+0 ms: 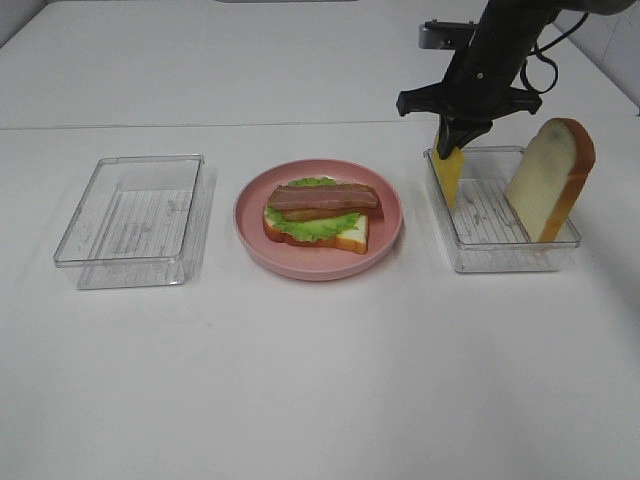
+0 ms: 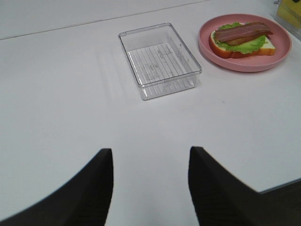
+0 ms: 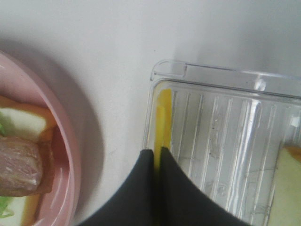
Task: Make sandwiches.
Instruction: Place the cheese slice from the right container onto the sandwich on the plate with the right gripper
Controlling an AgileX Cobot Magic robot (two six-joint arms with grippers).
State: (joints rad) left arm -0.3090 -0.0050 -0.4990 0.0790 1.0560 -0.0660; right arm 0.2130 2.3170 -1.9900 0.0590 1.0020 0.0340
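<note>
The left end effector (image 2: 148, 160) hangs over the near part of the worktop (image 1: 320, 400), its fingers apart and holding nothing. Beyond it, at the middle of the worktop, the pink plate (image 1: 300, 268) carries the partial sandwich: a bread slice (image 1: 352, 236), lettuce (image 1: 310, 226) and bacon (image 1: 322, 197) on top. A clear tray (image 1: 70, 262) lies toward the left edge.

Toward the right edge, the right end effector (image 1: 455, 145) is clamped on the upper edge of the cheese slice (image 1: 449, 176). The slice stands on edge at the plate-side end of the second tray (image 1: 500, 264). We cannot tell whether it clears the tray floor.

We judge the cheese thin, light and probably smooth, so it may pivot or slip in an edge pinch. A deeper bite across its flat faces suits it. The second bread slice (image 1: 548, 180) leans upright in the same tray. We judge it light and bulky, best taken across its thickness at the crust.
</note>
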